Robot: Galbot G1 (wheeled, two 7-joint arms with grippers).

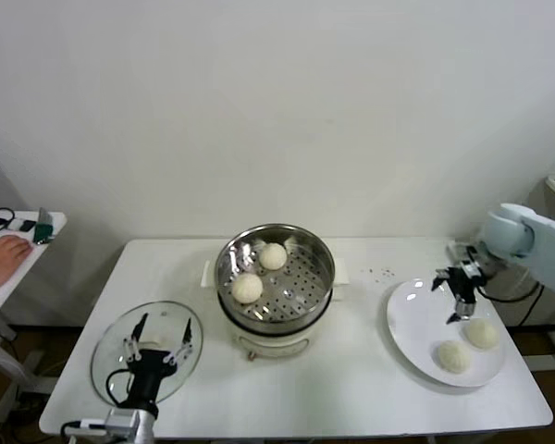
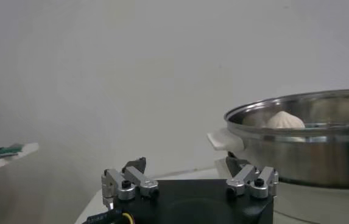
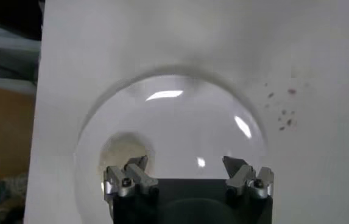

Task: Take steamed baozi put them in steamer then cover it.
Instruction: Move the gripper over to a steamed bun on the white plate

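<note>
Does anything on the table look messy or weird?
A few small dark specks lie on the white table between the steamer and the plate, like crumbs or stains. Nothing else looks wrong: two buns sit in the steamer, two on the plate, and the lid lies flat.

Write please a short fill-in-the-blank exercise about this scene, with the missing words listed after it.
1. The steamer holds ___ baozi on its perforated tray.
2. On the white plate lie ___ baozi.
3. The glass cover rests on the table, to the steamer's ___ in the head view.
4. The right gripper hangs open above the ___, while the left gripper waits open over the cover.

Missing words: two; two; left; plate
</note>
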